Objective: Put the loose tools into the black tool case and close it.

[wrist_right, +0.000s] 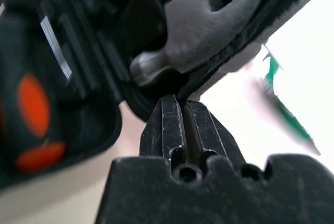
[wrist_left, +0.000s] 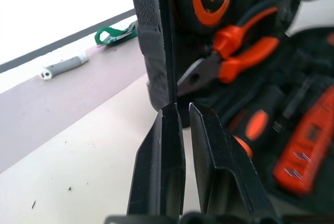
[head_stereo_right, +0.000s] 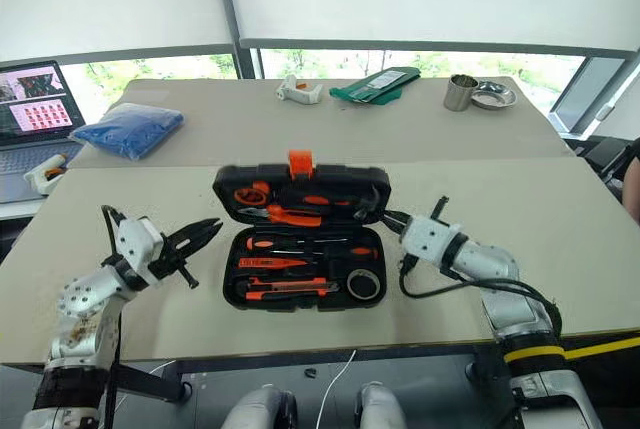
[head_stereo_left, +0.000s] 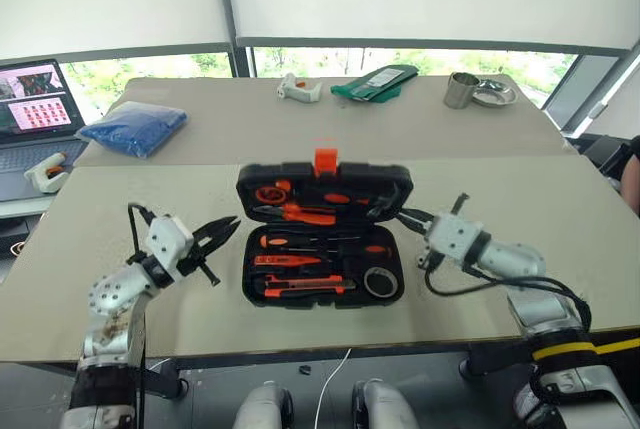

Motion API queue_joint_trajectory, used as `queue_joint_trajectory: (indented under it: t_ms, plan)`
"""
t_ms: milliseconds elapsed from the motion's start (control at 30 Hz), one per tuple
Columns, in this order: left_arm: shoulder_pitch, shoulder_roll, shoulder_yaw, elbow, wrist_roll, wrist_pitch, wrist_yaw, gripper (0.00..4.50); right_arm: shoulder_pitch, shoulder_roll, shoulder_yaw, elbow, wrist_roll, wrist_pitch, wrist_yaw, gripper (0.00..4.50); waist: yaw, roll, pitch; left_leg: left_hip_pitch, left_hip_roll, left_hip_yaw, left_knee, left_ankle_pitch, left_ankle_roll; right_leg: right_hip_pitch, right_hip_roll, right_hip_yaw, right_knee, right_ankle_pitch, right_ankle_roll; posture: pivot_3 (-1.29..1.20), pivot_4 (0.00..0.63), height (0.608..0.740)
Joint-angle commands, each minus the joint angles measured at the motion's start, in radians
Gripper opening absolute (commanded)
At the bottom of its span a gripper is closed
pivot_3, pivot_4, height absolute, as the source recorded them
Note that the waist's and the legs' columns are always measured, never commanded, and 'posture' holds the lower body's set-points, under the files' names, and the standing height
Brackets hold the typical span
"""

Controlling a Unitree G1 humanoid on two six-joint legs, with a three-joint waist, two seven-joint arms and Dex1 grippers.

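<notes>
1. The black tool case (head_stereo_left: 323, 234) lies open near the middle of the front table (head_stereo_left: 120, 199), lid half away from the robot, tray half toward it, orange latch (head_stereo_left: 325, 159) standing up at the lid's far edge.
2. Tray contents, all seated in moulded recesses: screwdrivers (head_stereo_left: 300, 243) with orange-black handles, utility knife (head_stereo_left: 300, 285), small dark tape roll (head_stereo_left: 380, 282). Lid half carries pliers (head_stereo_left: 300, 214), tape measure (head_stereo_left: 268, 192) and hammer (wrist_right: 209, 31). No loose tool visible on the table around the case.
3. Left gripper (head_stereo_left: 228, 227): fingers nearly together with a narrow gap, tips at the left edge of the lid; not clear that they pinch it. In the left wrist view the lid's rim stands on edge just past the fingertips (wrist_left: 167, 130).
4. Right gripper (wrist_right: 180, 106): fingers pressed together, empty, tips against the right edge of the lid just below the hammer head.
5. Handling judgement: case is rigid hard plastic, textured outside, so unlikely to slip; loaded lid probably weighty because of the steel tools. Best purchase looks like the lid's two side edges near the hinge-free corners, lifted evenly.
6. Risk: uneven lift could twist the hinge or shake tools loose.
</notes>
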Motion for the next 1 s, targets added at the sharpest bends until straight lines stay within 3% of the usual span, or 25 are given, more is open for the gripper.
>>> queue_joint_trajectory:
  t_ms: [33,67,333,400,500,567,667,767,933,1000]
  plan:
    - [0.079,0.054,0.025,-0.050,-0.026,-0.056,-0.039,1.20,0.030,-0.073,-0.011,0.036,-0.104,-0.241,-0.099,0.00,-0.002,0.000,0.000,0.001,0.000,0.001,0.000,0.000,0.000,0.000,0.000,0.001,0.000,0.000,-0.001,0.00,0.150,0.740]
    - [0.096,0.066,0.037,-0.047,-0.026,-0.066,-0.035,1.46,0.041,-0.084,-0.007,0.056,-0.097,-0.249,-0.098,0.00,-0.003,0.000,0.000,0.001,0.001,0.001,0.000,0.000,0.000,0.000,0.000,0.001,0.000,-0.002,-0.003,0.00,0.150,0.740]
    - [0.120,0.168,0.097,0.022,-0.099,0.098,-0.031,4.41,0.179,-0.182,-0.054,-0.013,0.086,-0.213,-0.051,2.65,0.003,0.000,0.000,0.006,0.002,0.001,-0.001,0.000,0.000,0.003,0.001,0.004,0.001,-0.004,-0.006,0.00,0.150,0.740]
    - [0.066,0.178,0.078,0.050,-0.092,0.119,-0.036,4.47,0.260,-0.222,-0.074,-0.089,0.203,-0.151,0.009,2.50,0.006,0.000,0.000,0.006,0.002,0.001,-0.001,0.000,0.000,0.003,0.001,0.005,0.001,-0.004,-0.006,0.00,0.150,0.740]
    - [-0.011,0.172,0.046,0.079,-0.082,0.158,-0.033,4.50,0.365,-0.269,-0.073,-0.229,0.406,0.016,0.124,1.69,0.016,-0.001,-0.001,0.007,0.003,0.001,-0.001,0.000,0.000,0.004,0.002,0.005,0.002,-0.004,-0.006,0.00,0.150,0.740]
    - [-0.082,0.158,0.010,0.101,-0.075,0.199,-0.033,3.97,0.441,-0.307,-0.064,-0.358,0.568,0.211,0.210,1.05,0.019,-0.002,-0.001,0.007,0.003,0.000,-0.001,0.000,0.000,0.005,0.002,0.006,0.002,-0.004,-0.006,0.00,0.150,0.740]
    - [-0.204,0.136,-0.067,0.171,-0.020,0.234,-0.035,2.99,0.510,-0.354,-0.029,-0.496,0.632,0.370,0.301,0.01,0.019,-0.002,-0.001,0.009,0.003,0.000,0.000,0.000,0.000,0.008,0.003,0.007,0.002,-0.003,-0.005,0.00,0.150,0.740]
    - [-0.330,0.110,-0.136,0.279,0.052,0.247,-0.018,1.92,0.533,-0.345,0.007,-0.582,0.642,0.473,0.330,0.00,0.017,-0.005,-0.002,0.009,0.003,-0.001,0.000,0.000,0.000,0.009,0.004,0.007,0.001,-0.003,-0.005,0.00,0.150,0.740]
    - [-0.544,0.066,-0.229,0.536,0.172,0.121,-0.023,0.32,0.469,-0.281,0.092,-0.619,0.570,0.563,0.365,0.00,0.017,-0.007,-0.001,0.007,0.003,-0.001,0.001,0.000,0.000,0.006,0.006,0.007,0.001,-0.003,-0.005,0.00,0.150,0.740]
    - [-0.594,0.053,-0.270,0.610,0.203,0.091,-0.074,0.10,0.420,-0.240,0.125,-0.612,0.541,0.614,0.353,0.00,0.016,-0.008,-0.001,0.007,0.002,-0.001,0.001,0.000,0.001,0.006,0.006,0.008,0.001,-0.003,-0.004,0.00,0.150,0.740]
